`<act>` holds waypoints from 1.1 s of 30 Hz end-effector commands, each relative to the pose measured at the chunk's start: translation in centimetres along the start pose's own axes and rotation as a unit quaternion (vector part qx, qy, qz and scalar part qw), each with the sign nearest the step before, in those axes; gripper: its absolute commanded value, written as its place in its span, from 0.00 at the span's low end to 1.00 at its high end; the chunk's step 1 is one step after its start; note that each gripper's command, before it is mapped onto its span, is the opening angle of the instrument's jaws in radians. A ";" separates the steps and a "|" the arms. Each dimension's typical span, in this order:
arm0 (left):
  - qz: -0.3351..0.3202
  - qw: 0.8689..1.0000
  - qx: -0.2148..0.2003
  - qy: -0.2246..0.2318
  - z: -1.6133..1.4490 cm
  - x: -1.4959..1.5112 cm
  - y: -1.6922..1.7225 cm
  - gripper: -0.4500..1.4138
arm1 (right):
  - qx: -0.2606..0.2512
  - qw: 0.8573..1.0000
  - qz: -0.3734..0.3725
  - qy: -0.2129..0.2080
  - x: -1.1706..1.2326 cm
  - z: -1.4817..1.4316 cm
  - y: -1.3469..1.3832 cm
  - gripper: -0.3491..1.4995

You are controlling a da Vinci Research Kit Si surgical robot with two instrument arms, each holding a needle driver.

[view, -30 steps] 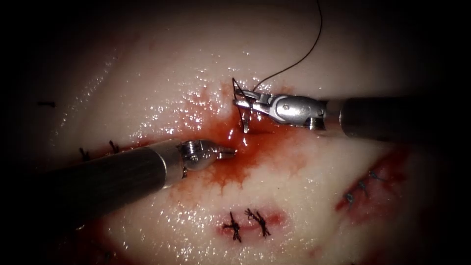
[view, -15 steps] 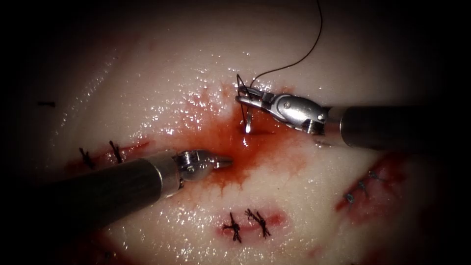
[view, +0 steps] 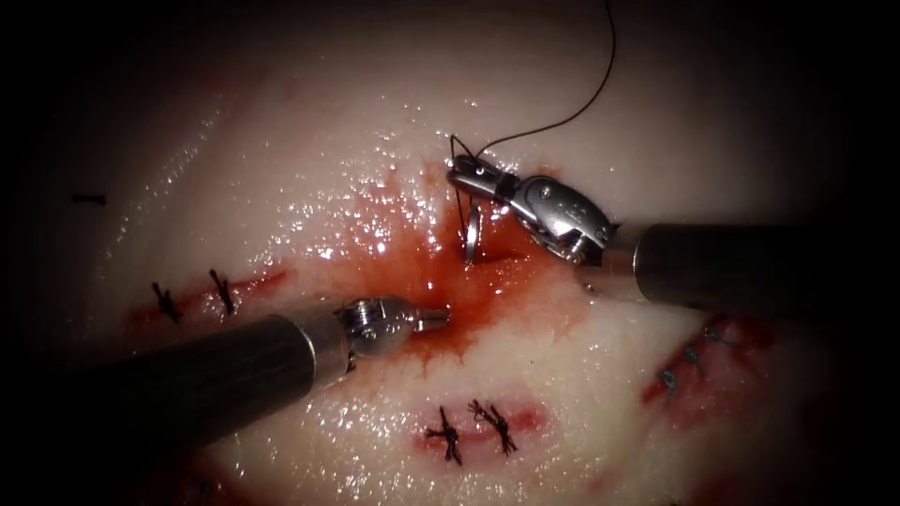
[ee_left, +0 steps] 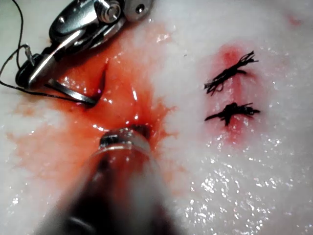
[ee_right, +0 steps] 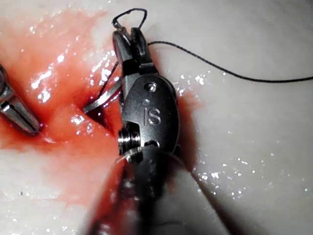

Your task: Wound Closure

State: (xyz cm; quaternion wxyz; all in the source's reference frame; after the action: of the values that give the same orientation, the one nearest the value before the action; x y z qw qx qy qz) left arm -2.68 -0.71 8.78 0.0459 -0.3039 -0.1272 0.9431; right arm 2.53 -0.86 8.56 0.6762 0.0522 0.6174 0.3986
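My R pincer point(view: 462, 175) clamps needle point(view: 472, 234) near thread point(view: 572, 111) end, tip in tissue point(view: 309, 169) below it. L pincer point(view: 433, 319) closed, empty.

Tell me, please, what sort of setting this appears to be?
Probably a bench suturing practice setup: a slab of tissue with red fluid, several finished stitches, and two tools, the right tool gripping the needle.

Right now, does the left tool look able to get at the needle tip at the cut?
Probably yes. The left tool holds nothing, near the cut. The needle, held near its thread end by the right tool, has its tip in the tissue; nothing lies between.
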 end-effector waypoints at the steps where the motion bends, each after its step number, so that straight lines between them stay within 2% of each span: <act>1: 0.001 1.000 0.000 0.001 0.08 0.01 -0.01 0.28 | -0.005 1.000 0.009 -0.004 -0.07 0.06 -0.04 0.00; 9: 0.001 1.000 -0.001 0.001 0.05 0.01 0.03 0.28 | -0.031 0.998 0.049 -0.016 -0.06 0.05 -0.08 0.00; 14: 0.001 1.000 -0.001 0.000 0.04 0.03 0.06 0.28 | -0.071 0.997 0.036 -0.018 -0.02 0.04 -0.02 0.00; 16: 0.001 1.000 -0.001 0.000 0.03 0.04 0.07 0.28 | -0.113 0.992 0.036 -0.033 -0.04 0.02 -0.04 0.00; 22: 0.001 1.000 -0.001 0.000 0.03 0.04 0.07 0.28 | -0.143 0.984 0.092 -0.045 -0.04 0.00 -0.15 0.00; 27: 0.002 1.000 -0.001 0.001 0.02 0.02 0.06 0.28 | -0.139 0.980 0.133 -0.046 -0.04 0.01 -0.23 0.00; 33: 0.004 1.000 -0.003 0.002 0.05 -0.05 0.00 0.28 | -0.109 0.964 0.235 -0.054 -0.07 0.01 -0.29 0.00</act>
State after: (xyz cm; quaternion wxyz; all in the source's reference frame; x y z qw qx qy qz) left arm -2.60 -0.72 8.77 0.0414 -0.3062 -0.1283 0.9424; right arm 2.59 -1.08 8.41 0.5946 0.1485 0.5013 0.6108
